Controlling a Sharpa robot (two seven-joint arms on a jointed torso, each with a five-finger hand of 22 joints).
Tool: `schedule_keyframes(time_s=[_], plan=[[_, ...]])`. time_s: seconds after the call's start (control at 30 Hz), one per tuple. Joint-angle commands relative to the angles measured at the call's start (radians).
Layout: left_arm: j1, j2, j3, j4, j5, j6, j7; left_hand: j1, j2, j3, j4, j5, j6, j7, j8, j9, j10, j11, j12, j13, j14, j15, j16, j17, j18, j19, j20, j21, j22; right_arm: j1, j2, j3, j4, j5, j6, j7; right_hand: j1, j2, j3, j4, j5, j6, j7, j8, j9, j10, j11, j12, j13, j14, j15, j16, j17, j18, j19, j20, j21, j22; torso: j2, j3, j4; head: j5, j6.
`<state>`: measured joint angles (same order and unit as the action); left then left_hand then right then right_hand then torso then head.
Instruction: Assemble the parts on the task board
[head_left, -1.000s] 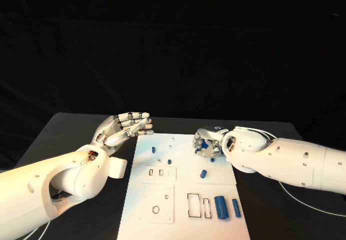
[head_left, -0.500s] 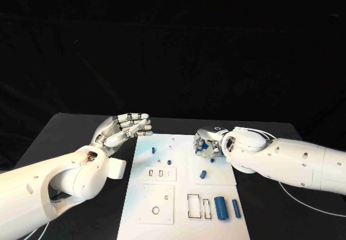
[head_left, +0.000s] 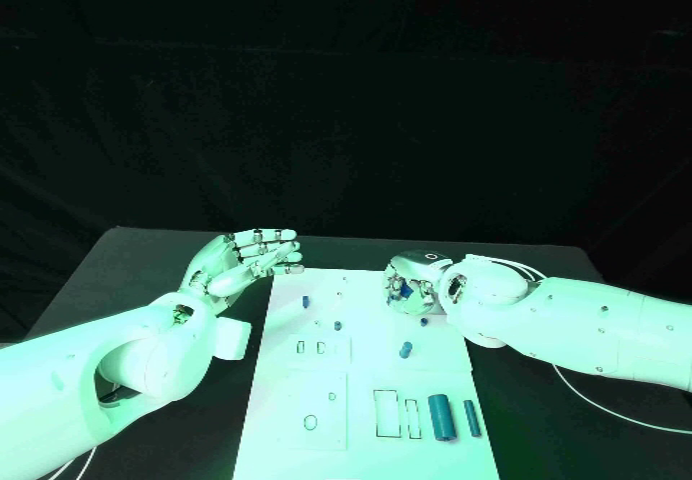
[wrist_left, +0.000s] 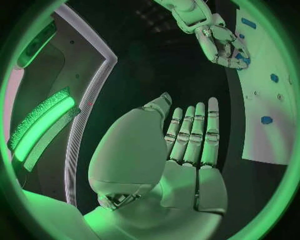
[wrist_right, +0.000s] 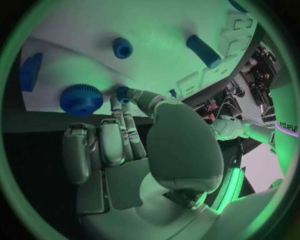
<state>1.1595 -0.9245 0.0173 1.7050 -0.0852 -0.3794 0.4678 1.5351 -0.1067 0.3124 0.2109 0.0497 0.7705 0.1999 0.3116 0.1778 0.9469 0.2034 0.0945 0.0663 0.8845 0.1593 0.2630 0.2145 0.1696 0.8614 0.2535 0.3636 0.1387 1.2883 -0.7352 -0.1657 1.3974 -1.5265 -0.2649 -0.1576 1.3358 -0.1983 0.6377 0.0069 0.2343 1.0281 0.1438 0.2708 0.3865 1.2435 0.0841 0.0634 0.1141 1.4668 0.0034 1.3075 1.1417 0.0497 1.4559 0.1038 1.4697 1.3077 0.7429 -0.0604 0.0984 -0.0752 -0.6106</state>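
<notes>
Centrally on the matte black table (head_left: 116, 262) lies the flat white task board (head_left: 368, 400), with cut slots and small holes. Smooth blue cylinders (head_left: 453, 416) lie at its five o'clock corner, and a short peg (head_left: 405, 349) lies near the middle. The right hand (head_left: 414, 285), silver and jointed, reaches down at the board's two o'clock edge; its fingertips pinch a small round blue part (wrist_right: 122, 93) beside a ribbed blue gear (wrist_right: 81, 99). The left hand (head_left: 245, 258) hovers at ten o'clock, released, fingers straight and empty.
</notes>
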Motion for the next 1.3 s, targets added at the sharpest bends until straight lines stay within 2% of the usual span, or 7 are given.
schedule_keyframes(time_s=[0.03,0.27,0.6,0.77,0.93,1.17,1.3], plan=[[0.002,0.003,0.001,0.001,-0.005,0.019,0.0,0.011,-0.003,0.006,0.0,0.002,0.009,0.052,-0.005,-0.001,0.007,-0.003,-0.003,-0.001,0.007,-0.002,0.005,0.002,0.012,0.005,-0.001,0.003,0.001,0.0,0.005,0.0,0.003,-0.006,-0.057,0.009,0.013,0.026,0.018,-0.018,0.004,0.005,0.001,0.001,0.001,0.019,-0.011,0.004,0.017,0.027,-0.009,0.006,-0.001,-0.011,0.008,-0.002,0.005,0.098,-0.001,-0.0008,0.0023,-0.001,0.002],[0.002,0.004,0.001,0.0,-0.005,0.014,-0.004,0.015,-0.002,0.016,-0.005,0.002,0.01,0.053,-0.006,-0.003,0.008,-0.003,-0.006,-0.001,0.007,-0.002,0.005,0.003,0.011,0.004,-0.003,0.006,0.002,0.003,0.033,0.001,-0.003,-0.009,-0.1,0.004,0.012,0.025,0.018,-0.021,0.003,0.005,0.001,0.003,0.004,0.021,-0.011,0.004,0.018,0.026,-0.01,0.006,-0.003,-0.012,0.008,-0.002,0.006,0.1,0.0,-0.0015,0.0043,-0.003,0.006],[0.002,0.008,0.001,-0.001,-0.002,0.021,-0.003,0.015,-0.002,0.018,-0.006,0.002,0.01,0.053,-0.007,-0.003,0.008,-0.002,-0.007,-0.001,0.007,-0.002,0.005,0.003,0.011,0.004,-0.003,0.007,0.002,0.011,0.11,0.002,-0.066,-0.019,-0.15,-0.001,0.008,0.023,0.016,-0.024,-0.006,0.003,0.002,0.004,0.009,0.021,-0.01,0.003,0.02,0.026,-0.009,0.007,-0.003,-0.011,0.008,-0.002,0.006,0.1,0.001,-0.0027,0.0054,-0.002,0.006],[0.002,0.012,0.001,-0.003,-0.001,0.024,-0.002,0.016,-0.003,0.021,-0.007,0.002,0.01,0.053,-0.008,-0.004,0.008,-0.002,-0.008,-0.002,0.007,-0.002,0.004,0.004,0.011,0.004,-0.003,0.008,0.003,0.013,0.144,0.003,-0.099,-0.02,-0.153,0.002,0.007,0.022,0.015,-0.025,-0.007,0.003,0.002,0.005,0.01,0.022,-0.01,0.003,0.02,0.026,-0.009,0.007,-0.003,-0.012,0.008,-0.002,0.007,0.101,0.002,-0.0029,0.0082,0.003,0.006],[0.002,0.015,0.001,-0.004,-0.001,0.025,-0.002,0.016,-0.003,0.021,-0.007,0.002,0.01,0.053,-0.008,-0.004,0.008,-0.002,-0.008,-0.002,0.007,-0.002,0.004,0.004,0.011,0.004,-0.003,0.008,0.003,0.014,0.166,0.003,-0.122,-0.02,-0.154,0.002,0.004,0.021,0.014,-0.025,-0.01,0.002,0.002,0.005,0.012,0.021,-0.01,0.002,0.02,0.026,-0.009,0.008,-0.002,-0.012,0.008,-0.002,0.007,0.101,0.005,-0.0035,0.0137,0.003,0.008],[0.002,0.017,0.001,-0.005,-0.001,0.019,-0.002,0.016,-0.004,0.024,-0.009,0.002,0.009,0.054,-0.009,-0.004,0.008,-0.002,-0.01,-0.002,0.007,-0.002,0.004,0.005,0.011,0.003,-0.003,0.009,0.003,0.014,0.188,0.003,-0.145,-0.024,-0.146,-0.004,0.001,0.019,0.013,-0.026,-0.015,-0.002,0.003,0.004,0.015,0.018,-0.009,0.001,0.02,0.026,-0.008,0.011,0.001,-0.012,0.009,-0.002,0.008,0.103,0.006,-0.0041,0.0135,0.001,0.012],[0.002,0.017,0.001,-0.004,-0.001,0.013,-0.002,0.012,-0.004,0.026,-0.008,0.002,0.01,0.055,-0.009,-0.005,0.008,-0.001,-0.011,-0.002,0.007,-0.002,0.004,0.005,0.01,0.003,-0.003,0.01,0.003,0.014,0.203,0.003,-0.16,-0.028,-0.133,-0.009,0.001,0.019,0.014,-0.028,-0.017,-0.005,0.003,0.003,0.016,0.016,-0.009,0.0,0.02,0.027,-0.008,0.012,0.001,-0.012,0.01,-0.001,0.009,0.105,0.006,-0.0037,0.0136,0.006,0.011]])
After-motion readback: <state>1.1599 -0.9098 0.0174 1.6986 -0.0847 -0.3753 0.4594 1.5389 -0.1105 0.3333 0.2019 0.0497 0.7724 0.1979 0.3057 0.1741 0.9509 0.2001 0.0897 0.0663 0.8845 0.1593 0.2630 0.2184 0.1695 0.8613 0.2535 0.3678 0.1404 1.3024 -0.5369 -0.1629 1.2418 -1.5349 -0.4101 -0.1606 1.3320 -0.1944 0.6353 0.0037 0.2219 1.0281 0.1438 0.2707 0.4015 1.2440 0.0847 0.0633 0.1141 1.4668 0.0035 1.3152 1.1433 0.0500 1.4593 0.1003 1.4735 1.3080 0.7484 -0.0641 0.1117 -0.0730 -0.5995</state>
